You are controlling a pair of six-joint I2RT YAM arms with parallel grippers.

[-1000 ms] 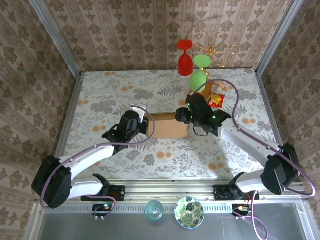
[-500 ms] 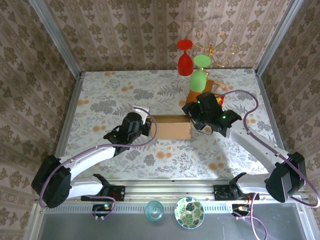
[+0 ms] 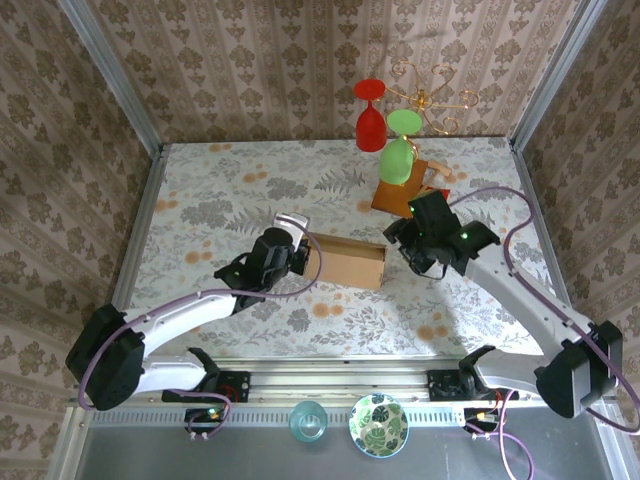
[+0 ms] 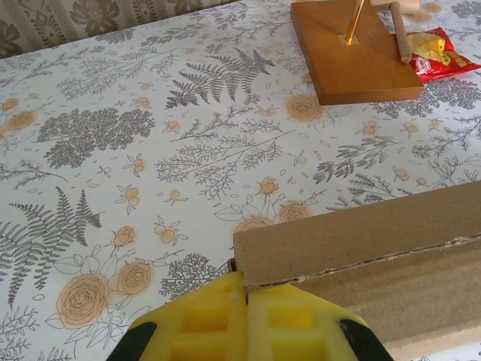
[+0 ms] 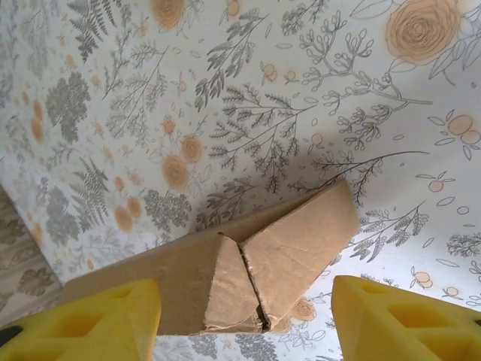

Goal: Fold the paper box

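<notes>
The left tool has its yellow pads pressed fully together, tips against a corner of the paper box. Whether a sheet edge is nipped between them I cannot tell. The right tool stands wide apart and grips nothing, its fingers straddling the box's right end without touching it. The box lies half-formed in the middle of the counter. With that end unheld, its two overlapping flaps could spring apart. A push from the left tool alone would likely skid the box rather than crease it. The wooden stand with its glasses sits just beside the right arm, so a wide swing could knock it.
</notes>
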